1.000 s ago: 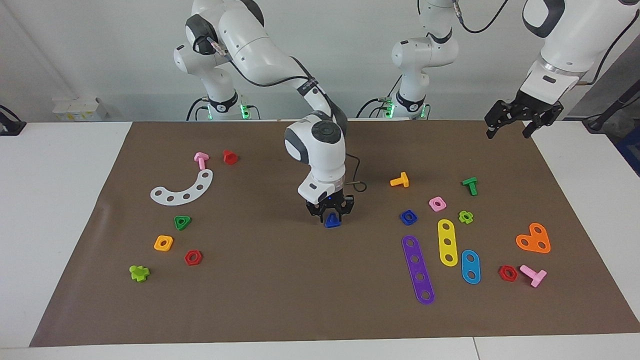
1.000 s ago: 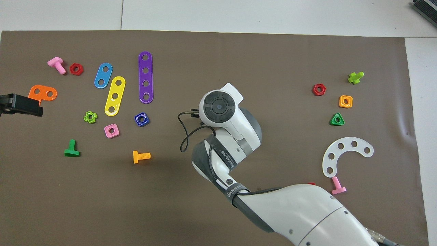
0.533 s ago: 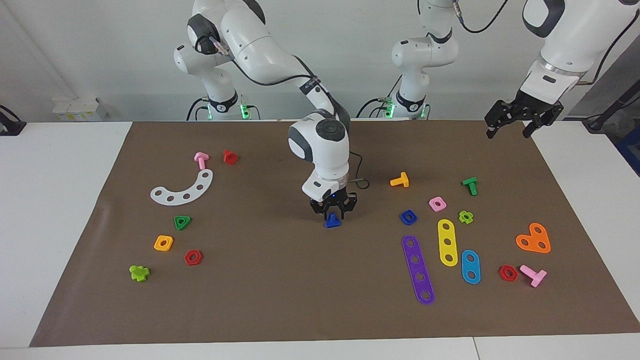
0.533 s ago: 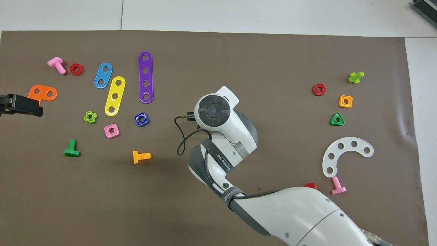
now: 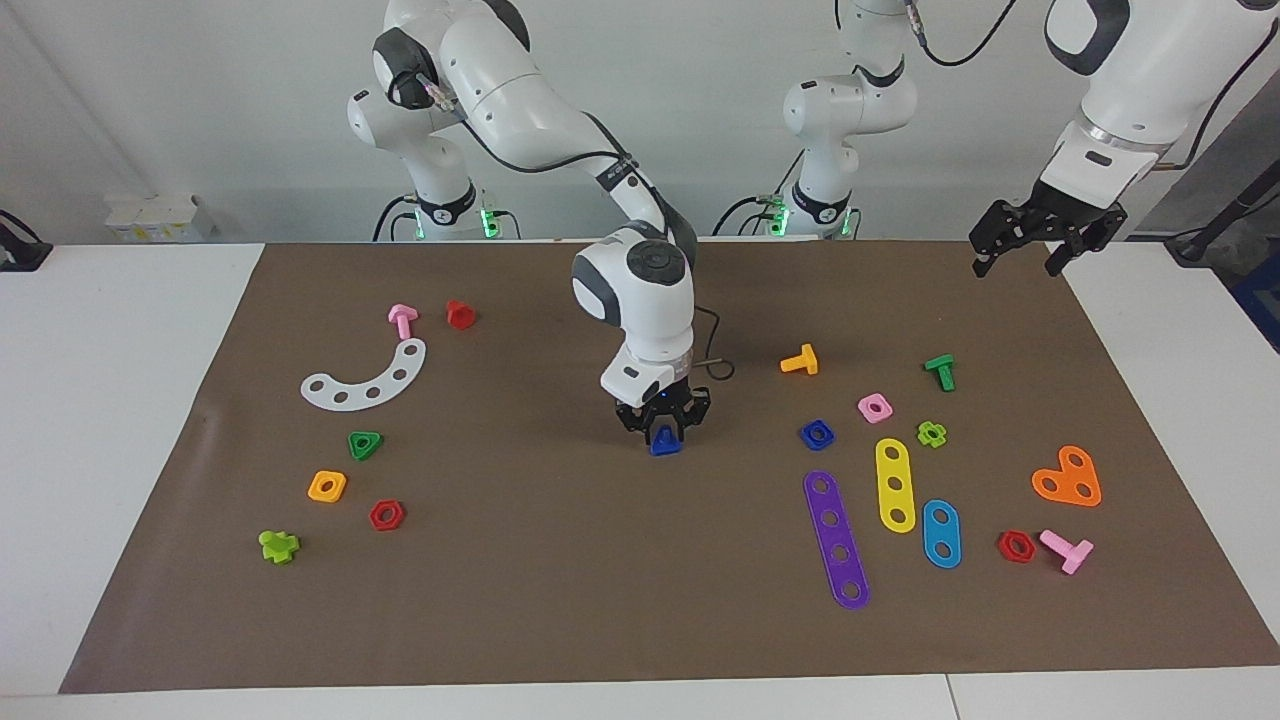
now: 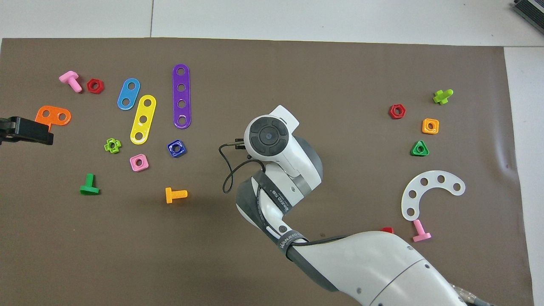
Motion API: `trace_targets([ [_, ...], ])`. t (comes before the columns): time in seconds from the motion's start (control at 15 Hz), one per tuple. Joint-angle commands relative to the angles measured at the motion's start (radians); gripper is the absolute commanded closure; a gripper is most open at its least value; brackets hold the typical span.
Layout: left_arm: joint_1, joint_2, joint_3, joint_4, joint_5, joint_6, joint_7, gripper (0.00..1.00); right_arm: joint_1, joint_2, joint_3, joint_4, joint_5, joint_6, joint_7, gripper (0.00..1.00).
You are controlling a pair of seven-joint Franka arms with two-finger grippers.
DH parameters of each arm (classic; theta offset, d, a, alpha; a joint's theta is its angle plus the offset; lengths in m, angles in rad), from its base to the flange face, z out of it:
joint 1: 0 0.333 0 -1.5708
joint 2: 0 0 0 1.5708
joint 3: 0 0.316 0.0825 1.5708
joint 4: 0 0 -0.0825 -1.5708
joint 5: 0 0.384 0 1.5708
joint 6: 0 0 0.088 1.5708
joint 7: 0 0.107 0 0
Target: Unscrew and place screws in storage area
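Right pincer (image 5: pixel 663 432) vertical, part open around blue screw (image 5: pixel 664 441), mid brown paper (image 5: pixel 560 560).

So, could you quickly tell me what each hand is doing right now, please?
Left hand: open, empty, waiting above the table's edge at its own end.
Right hand: down at mid-table, part open around the dark-blue screw.

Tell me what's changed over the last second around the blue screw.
The right gripper shifted slightly toward the left arm's end of the table and back, staying low around the dark-blue screw on the brown paper; the screw barely moved. The left gripper waits open, raised over the paper's edge. All other pieces lie as before.
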Motion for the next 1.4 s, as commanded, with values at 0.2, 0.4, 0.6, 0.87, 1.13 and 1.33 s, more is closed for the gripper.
trace_targets([
  [0.2, 0.008, -0.032, -0.001, -0.036, -0.008, 0.014, 0.009, 0.0, -0.004, 0.001, 0.005, -0.017, -0.011, 0.03, -0.016, 0.58],
  [0.4, 0.009, -0.032, -0.001, -0.037, -0.008, 0.014, 0.007, 0.0, -0.002, 0.001, 0.005, -0.027, -0.011, 0.03, -0.016, 0.58],
  [0.6, 0.009, -0.032, -0.001, -0.037, -0.008, 0.014, 0.009, 0.0, -0.002, 0.001, 0.005, -0.027, -0.011, 0.027, -0.017, 0.6],
  [0.87, 0.009, -0.032, -0.001, -0.037, -0.008, 0.014, 0.007, 0.0, -0.007, -0.001, 0.005, -0.02, -0.013, 0.027, -0.019, 1.0],
  [1.13, 0.009, -0.032, -0.001, -0.036, -0.008, 0.014, 0.009, 0.0, -0.013, -0.004, 0.005, 0.015, 0.006, 0.002, -0.02, 1.0],
  [1.33, 0.009, -0.032, -0.001, -0.036, -0.01, 0.014, 0.007, 0.0, -0.059, -0.086, 0.004, 0.004, 0.006, -0.076, -0.022, 1.0],
])
